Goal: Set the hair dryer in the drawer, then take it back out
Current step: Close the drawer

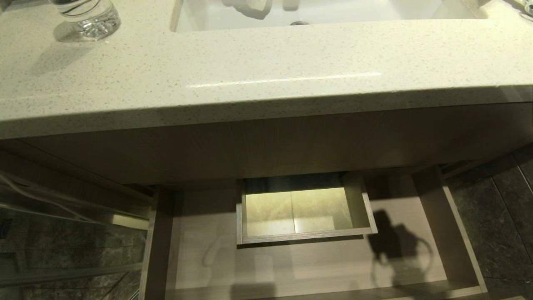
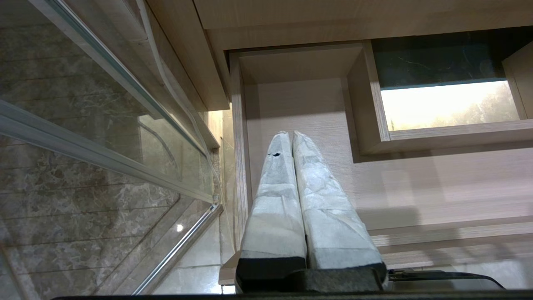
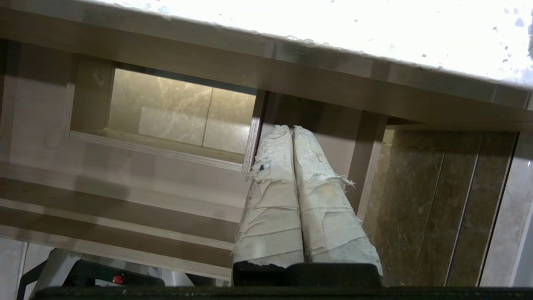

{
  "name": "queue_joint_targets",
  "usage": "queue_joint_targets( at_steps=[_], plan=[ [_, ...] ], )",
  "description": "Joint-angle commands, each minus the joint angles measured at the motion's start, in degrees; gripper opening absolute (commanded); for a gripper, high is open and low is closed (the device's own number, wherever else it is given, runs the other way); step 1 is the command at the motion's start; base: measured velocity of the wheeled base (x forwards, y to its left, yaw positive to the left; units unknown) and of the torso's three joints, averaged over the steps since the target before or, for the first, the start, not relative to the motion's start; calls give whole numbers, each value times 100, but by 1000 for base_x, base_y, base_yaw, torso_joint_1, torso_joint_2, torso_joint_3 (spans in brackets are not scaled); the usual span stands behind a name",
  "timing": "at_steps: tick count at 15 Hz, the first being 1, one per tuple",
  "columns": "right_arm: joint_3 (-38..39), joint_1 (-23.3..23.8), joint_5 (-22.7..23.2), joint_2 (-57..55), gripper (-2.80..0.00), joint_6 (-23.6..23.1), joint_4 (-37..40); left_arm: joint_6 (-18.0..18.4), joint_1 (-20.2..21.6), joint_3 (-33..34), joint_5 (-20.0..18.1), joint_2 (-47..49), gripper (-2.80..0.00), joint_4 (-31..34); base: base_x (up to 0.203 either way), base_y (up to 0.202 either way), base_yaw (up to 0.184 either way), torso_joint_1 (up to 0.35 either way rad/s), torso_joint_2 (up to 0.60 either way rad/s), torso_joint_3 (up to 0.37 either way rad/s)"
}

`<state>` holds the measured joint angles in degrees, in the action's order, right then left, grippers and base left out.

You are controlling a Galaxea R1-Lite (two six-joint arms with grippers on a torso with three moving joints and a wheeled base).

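Note:
The drawer (image 1: 462, 233) stands pulled out under the counter, pale wood-grain, with nothing lying on its floor. A boxed cut-out (image 1: 306, 238) mid-rear shows lit floor tiles through it. The hair dryer is out of view. Neither gripper shows in the head view; only an arm's shadow falls on the drawer's right part. My left gripper (image 2: 290, 134) is shut and empty, hanging above the drawer's (image 2: 416, 179) left end. My right gripper (image 3: 291, 128) is also shut and empty, above the drawer's (image 3: 125, 166) right end beside the cut-out.
A speckled countertop (image 1: 266, 75) overhangs the drawer's rear. It holds a white basin (image 1: 374, 12) with a white shape cut off at the top edge, and a clear bottle (image 1: 89, 16) at far left. A glass panel (image 1: 62, 233) stands left; dark floor tiles (image 1: 499, 216) lie right.

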<state>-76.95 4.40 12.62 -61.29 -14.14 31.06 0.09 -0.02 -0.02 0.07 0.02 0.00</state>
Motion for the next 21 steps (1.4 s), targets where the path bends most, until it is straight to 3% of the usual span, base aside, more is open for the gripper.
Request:
queue_joint_targets(
  at_steps=[1,14,21],
  plan=[
    [100,-69,12,82,-280,-31,-61,0,2,-6,1,-2,-280,0,0,0,0,0,0,0],
    [189,-168,3,170,-280,-45,58,0,1,-5,1,-2,-280,0,0,0,0,-9,4,-6],
    [244,-168,12,188,-280,-45,-30,0,2,2,1,-2,-280,0,0,0,0,-337,83,-254]
  ],
)
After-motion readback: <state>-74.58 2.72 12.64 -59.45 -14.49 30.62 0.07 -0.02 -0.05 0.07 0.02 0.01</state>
